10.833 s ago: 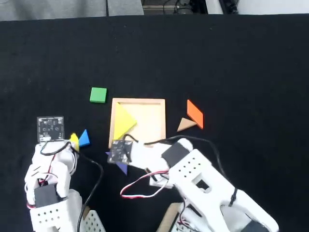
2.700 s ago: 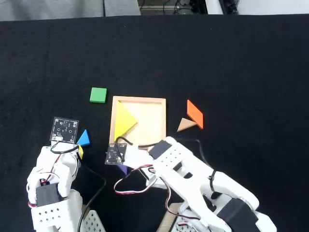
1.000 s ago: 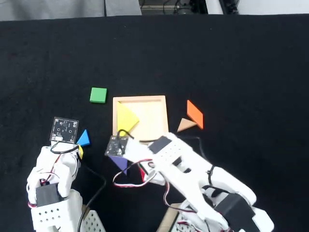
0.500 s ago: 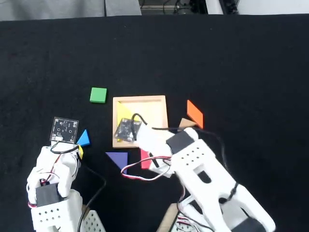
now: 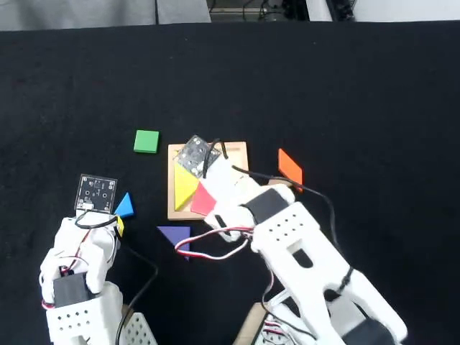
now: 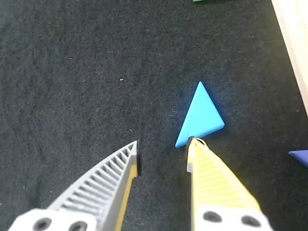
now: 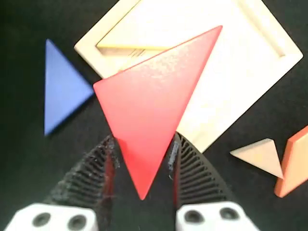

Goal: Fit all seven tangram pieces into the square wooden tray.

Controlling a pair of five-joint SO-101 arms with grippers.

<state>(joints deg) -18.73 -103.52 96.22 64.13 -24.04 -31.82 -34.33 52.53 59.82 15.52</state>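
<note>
The right gripper point(image 7: 142, 144) is clamped on a red triangle point(image 7: 149, 96), pinching it near one tip, and holds it over the near left part of the tray point(image 7: 240, 57). A yellow triangle point(image 5: 184, 185) lies inside the tray along its left edge. The left gripper point(image 6: 163, 143) has its jaws spread with nothing between them. One of its fingertips is at a corner of the light blue triangle point(image 6: 199, 118), which lies on the worktop point(image 5: 359, 86) left of the tray. A dark blue triangle point(image 5: 176, 236) lies just off the tray's near edge and a green square point(image 5: 146, 141) off its far left corner. A tan triangle point(image 7: 260, 156) and an orange parallelogram point(image 5: 290, 168) lie off its right edge.
</note>
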